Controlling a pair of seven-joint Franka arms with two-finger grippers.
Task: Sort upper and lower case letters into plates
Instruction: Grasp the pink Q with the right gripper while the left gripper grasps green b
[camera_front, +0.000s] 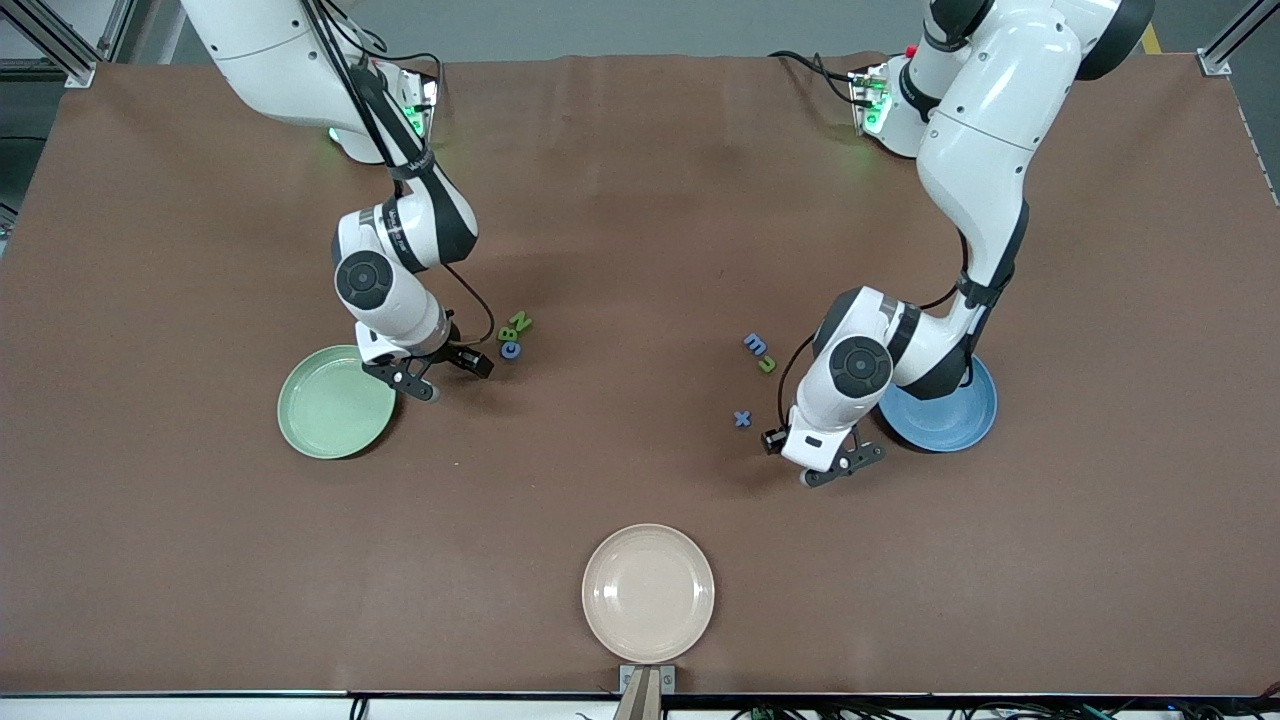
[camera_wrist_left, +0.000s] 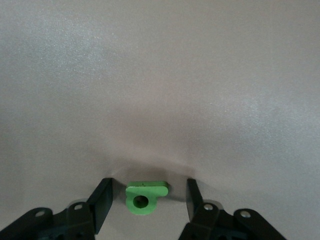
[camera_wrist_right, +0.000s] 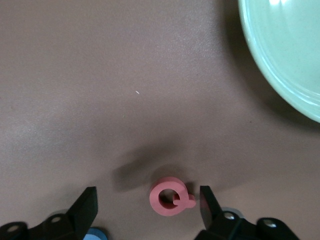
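Observation:
The mint green plate (camera_front: 335, 402) lies toward the right arm's end; it also shows in the right wrist view (camera_wrist_right: 287, 47). The blue plate (camera_front: 945, 412) lies toward the left arm's end, partly hidden by the left arm. My right gripper (camera_front: 452, 378) is low beside the green plate and open (camera_wrist_right: 148, 196), with a pink Q (camera_wrist_right: 171, 196) on the table between its fingers. My left gripper (camera_front: 840, 468) is low beside the blue plate and open (camera_wrist_left: 149, 190), with a small green letter (camera_wrist_left: 145, 196) on the table between its fingers. Both letters are hidden in the front view.
A green N (camera_front: 521, 322), a green B (camera_front: 508, 334) and a blue c (camera_front: 510, 350) lie close to the right gripper. A blue m (camera_front: 755, 343), a green u (camera_front: 766, 364) and a blue x (camera_front: 742, 419) lie by the left arm. A cream-beige plate (camera_front: 648, 592) sits at the near edge.

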